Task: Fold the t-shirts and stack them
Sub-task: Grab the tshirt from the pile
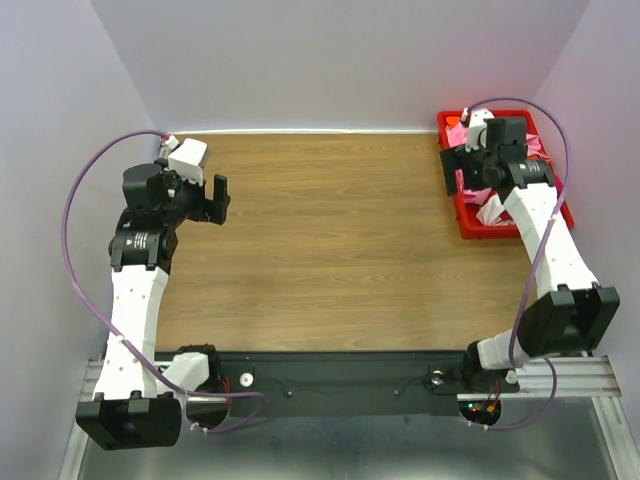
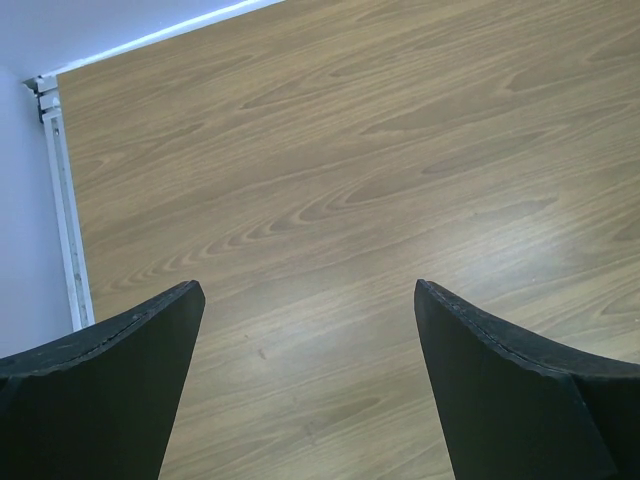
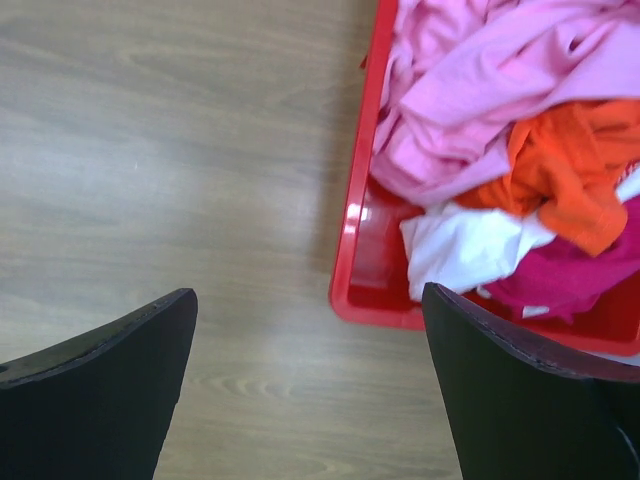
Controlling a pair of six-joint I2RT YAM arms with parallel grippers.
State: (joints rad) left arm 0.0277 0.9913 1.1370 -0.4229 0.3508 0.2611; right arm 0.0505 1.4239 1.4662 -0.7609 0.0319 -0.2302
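- The step in hand looks like drawing the first shirt out of the rigid red plastic bin (image 3: 352,240), which stands at the far right corner of the wood-grain tabletop (image 1: 340,240).
- The right tool (image 3: 308,295) hovers above the bin's rim on the side facing the middle of the tabletop. Its jaws are spread wide and hold nothing.
- It should shift sideways until both fingers stand over cloth rather than over the rim, so that neither finger strikes plastic on the way down.
- The best target is a raised fold of the light pink soft cloth t-shirt (image 3: 480,90), since it lies on top of the heap.
- A shallow pinch on that one fold is wise, because a deep bite could drag the other shirts out with it.
- A slow lift, then a carry to the bare middle of the tabletop, gives room for spreading.
- The left tool (image 2: 310,290) waits near the far left corner over bare wood, jaws wide and empty, well placed to take a second corner.
- All the shirts lie crumpled together in the bin, none folded.
- Under and beside the pink one lie a bright orange cloth t-shirt (image 3: 565,170), a white cloth t-shirt (image 3: 460,250) and a magenta cloth t-shirt (image 3: 570,275).
- Their collars and sleeves cannot be told apart in the tangle.
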